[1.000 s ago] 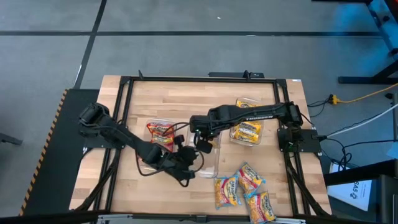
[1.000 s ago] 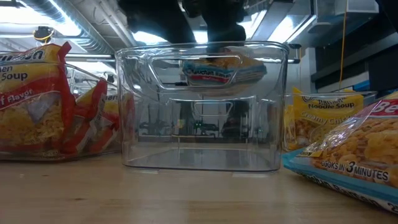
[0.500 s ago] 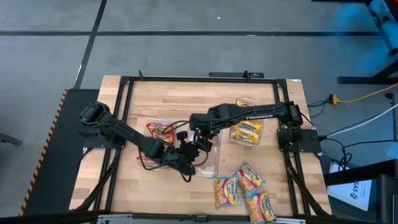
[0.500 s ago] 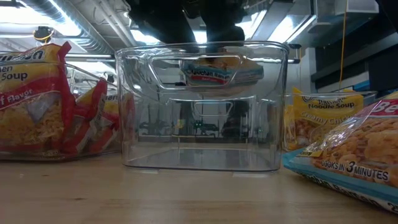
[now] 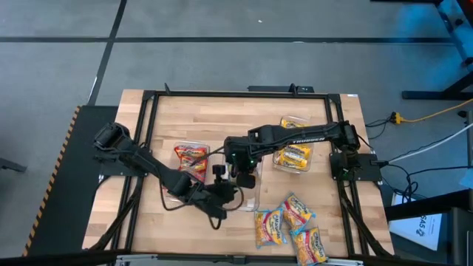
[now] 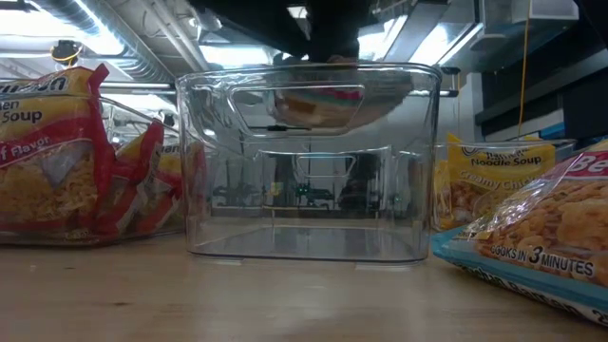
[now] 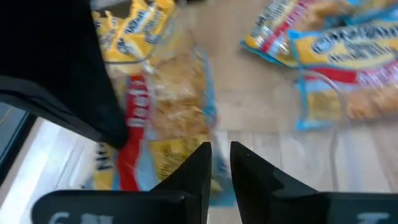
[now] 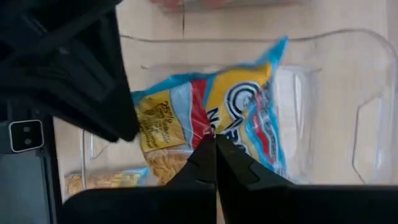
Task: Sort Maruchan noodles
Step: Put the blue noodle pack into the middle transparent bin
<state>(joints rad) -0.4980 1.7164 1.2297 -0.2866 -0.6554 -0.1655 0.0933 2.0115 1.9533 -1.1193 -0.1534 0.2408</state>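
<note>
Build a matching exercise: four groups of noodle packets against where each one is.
Things:
1 blue packet
2 red packets
3 yellow packets
4 mixed packets

Places:
A loose on the table
B right-side tray
C pinched in the right gripper, over the middle tray
D left-side tray

Pairs: 1-C, 2-D, 3-B, 4-A

blurred: packet [image 7: 168,118] in left wrist view | cut off: pile packet [image 6: 541,242], low view
</note>
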